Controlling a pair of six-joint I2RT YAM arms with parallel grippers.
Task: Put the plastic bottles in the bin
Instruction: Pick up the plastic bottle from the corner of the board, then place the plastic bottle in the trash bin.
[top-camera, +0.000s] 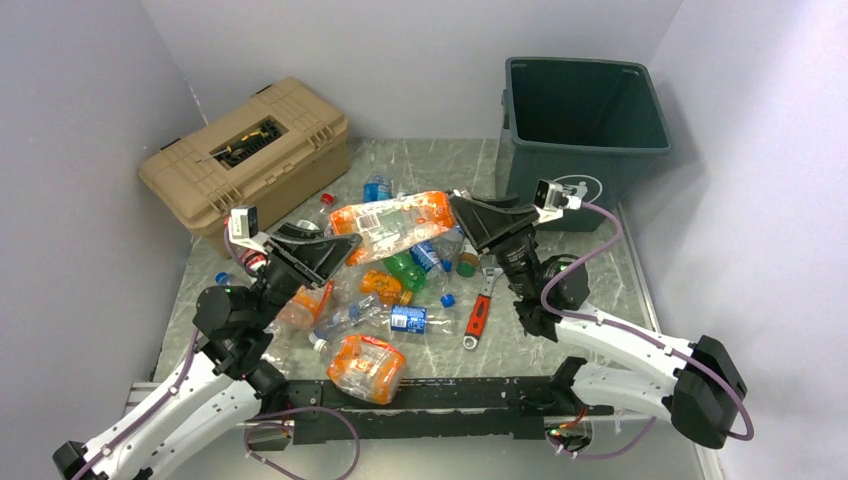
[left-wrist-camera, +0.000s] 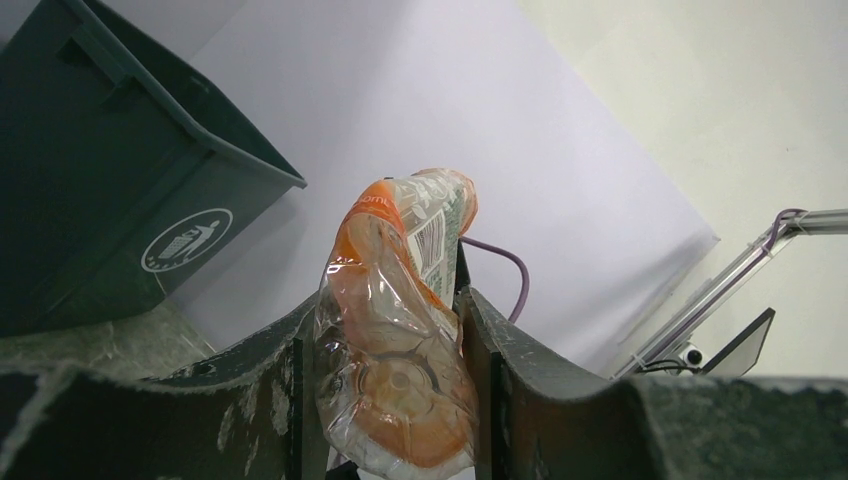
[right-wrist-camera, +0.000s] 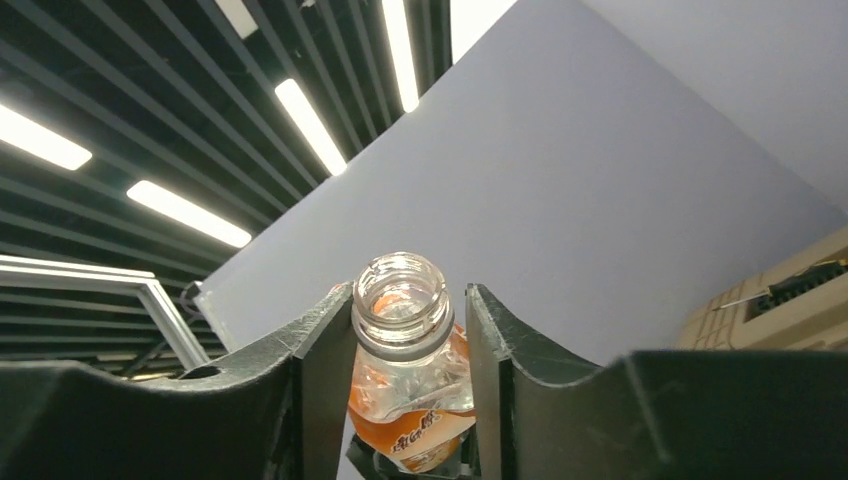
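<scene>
A crushed orange plastic bottle (top-camera: 400, 215) hangs in the air over the pile, held at both ends. My left gripper (top-camera: 345, 245) is shut on its base end; in the left wrist view the bottle (left-wrist-camera: 400, 340) fills the gap between the fingers of that gripper (left-wrist-camera: 385, 310). My right gripper (top-camera: 462, 215) is closed around its open, capless neck (right-wrist-camera: 405, 310). Several more bottles (top-camera: 400, 270) lie on the table below. The dark green bin (top-camera: 560, 165) stands at the back right, just behind the right gripper, and also shows in the left wrist view (left-wrist-camera: 90, 180).
A tan toolbox (top-camera: 250, 150) sits at the back left. A red-handled wrench (top-camera: 480, 305) lies right of the pile. Another crushed orange bottle (top-camera: 367, 367) rests near the front edge, and a blue-labelled one (top-camera: 408, 318) beside it.
</scene>
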